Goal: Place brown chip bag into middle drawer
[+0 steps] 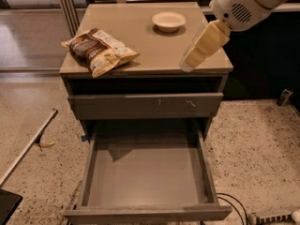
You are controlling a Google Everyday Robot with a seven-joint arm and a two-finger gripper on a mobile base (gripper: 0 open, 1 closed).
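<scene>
The chip bag [98, 51] lies flat on the counter [145, 41], near its front left corner, with one tan end reaching almost to the front edge. It is well apart from the claw [186, 64], which hangs over the counter's front right corner, pointing down and to the left, empty. Whether the claw is open or closed I cannot tell from here. The white arm [243, 3] comes in from the upper right.

A small cream bowl [168, 20] sits toward the back of the counter, right of centre, clear of both bag and claw. Between bag and claw the tan surface is bare.

Below the counter a grey drawer front [145, 105] with whitish scuffs is closed. Under it the drawer [147, 172] is pulled far out, its grey bottom bare.

The cabinet stands on a speckled floor [255, 139]. A dark cable [234, 204] lies by the open drawer's right front corner.
</scene>
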